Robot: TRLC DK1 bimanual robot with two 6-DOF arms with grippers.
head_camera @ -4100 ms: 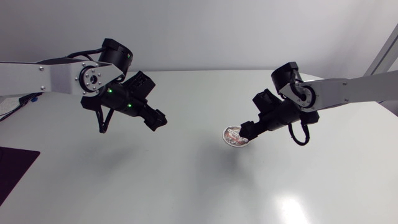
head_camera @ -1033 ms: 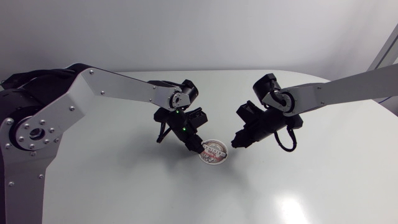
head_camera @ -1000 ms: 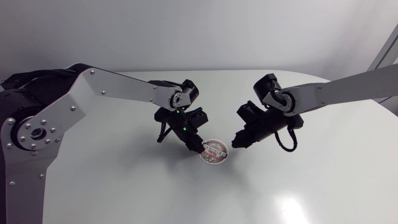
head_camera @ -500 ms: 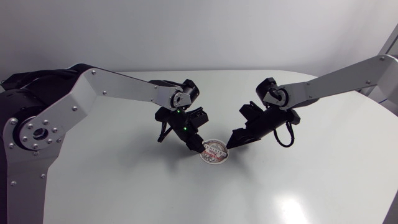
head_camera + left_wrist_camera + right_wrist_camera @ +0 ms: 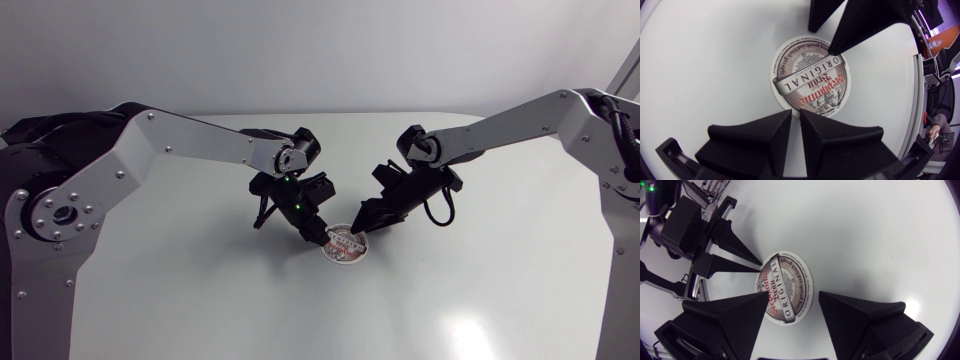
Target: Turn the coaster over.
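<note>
The round coaster [image 5: 347, 248] lies flat on the white table, printed side up, between my two grippers. My left gripper [image 5: 320, 238] is shut, and its tips rest at the coaster's left edge. In the left wrist view the coaster [image 5: 810, 82] lies just ahead of the shut left gripper [image 5: 795, 114]. My right gripper [image 5: 362, 225] stands open at the coaster's right edge. Seen from the right wrist, the coaster [image 5: 785, 287] lies ahead of and partly between the spread fingers of the right gripper [image 5: 794, 297], and the left gripper [image 5: 759, 265] points at its far edge.
The white table [image 5: 200, 300] is bare all round the coaster. Both arms slant in over its middle, the left arm [image 5: 190, 140] from the left side and the right arm [image 5: 500, 125] from the right side.
My right gripper has opened and moved left and down to the coaster's right edge. The left gripper has shut and moved right and down to the coaster's left edge, and the coaster has moved a little to the left.
</note>
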